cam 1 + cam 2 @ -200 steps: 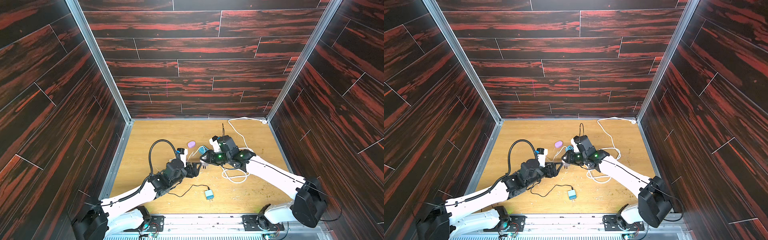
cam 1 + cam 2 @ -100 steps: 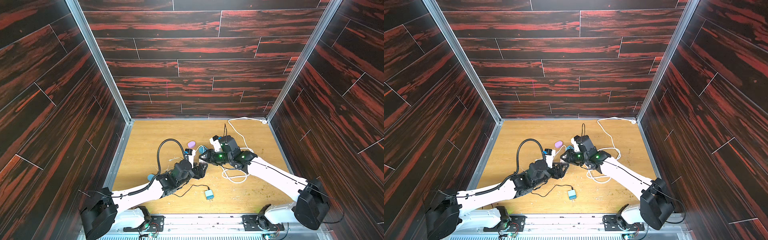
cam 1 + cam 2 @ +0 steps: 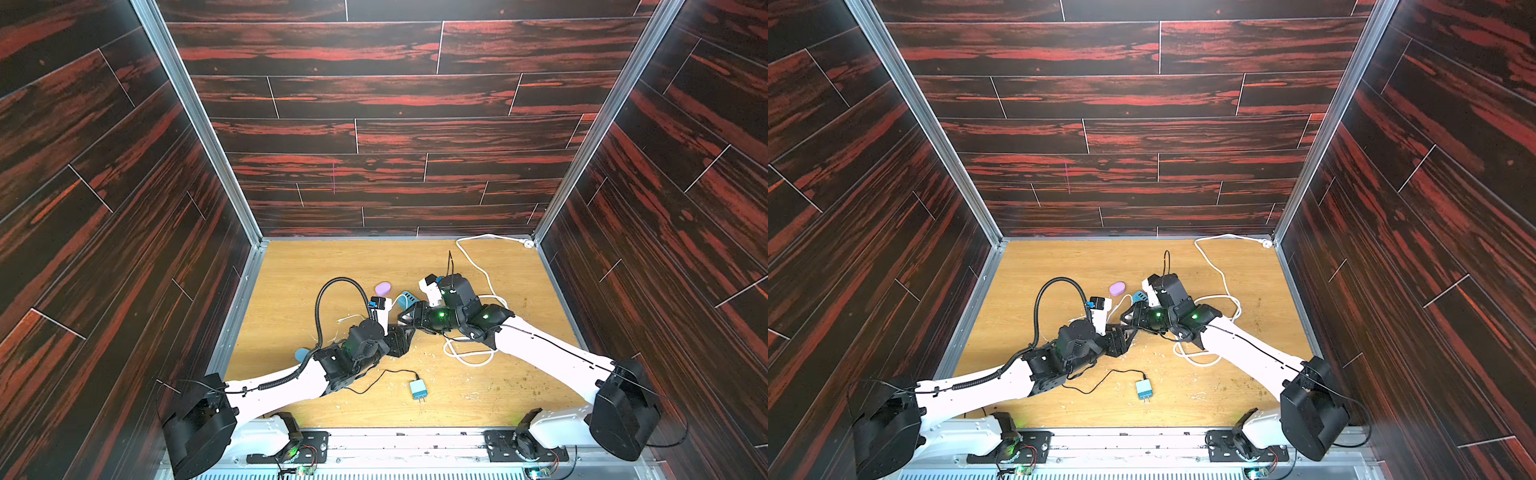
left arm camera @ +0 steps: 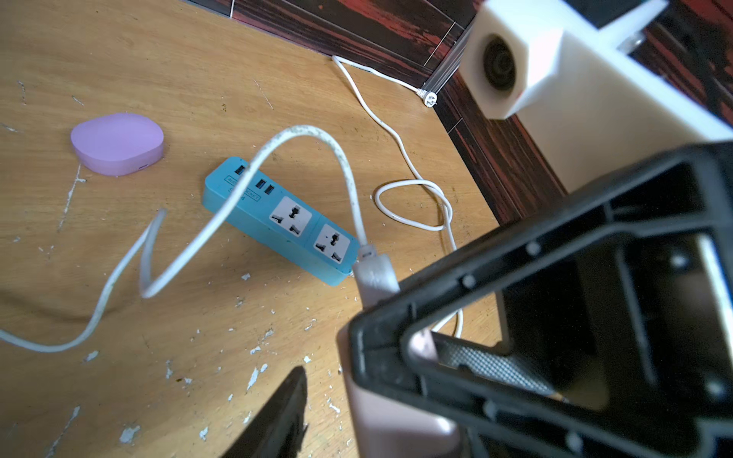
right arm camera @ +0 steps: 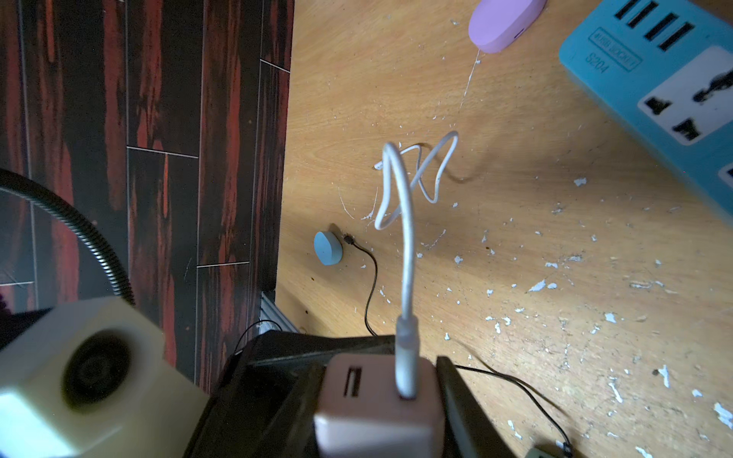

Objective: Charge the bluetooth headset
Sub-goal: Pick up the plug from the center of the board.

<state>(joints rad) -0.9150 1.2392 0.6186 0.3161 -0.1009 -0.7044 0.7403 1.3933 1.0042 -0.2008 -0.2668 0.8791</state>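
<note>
The bluetooth headset, a purple oval case (image 3: 382,288) (image 4: 117,142), lies shut on the wooden floor beside a blue power strip (image 3: 406,298) (image 4: 277,218). My right gripper (image 5: 377,380) (image 3: 409,322) is shut on a pinkish USB charger block (image 5: 377,404) that has a white cable (image 5: 406,246) plugged into it. The cable's free end hangs loose over the floor. My left gripper (image 3: 401,338) is tip to tip with the right one. One left finger (image 4: 277,416) stands a small gap away from the block (image 4: 396,420). The other left finger is hidden.
A light-blue adapter (image 3: 417,390) with a thin black cord lies near the front. A small blue round piece (image 5: 328,248) sits at that cord's far end by the left wall. The strip's white power cord (image 3: 478,266) loops toward the back right corner.
My left arm has swung in toward the right gripper, and its jaws have narrowed around the charger block. The right gripper has held still with the block.
</note>
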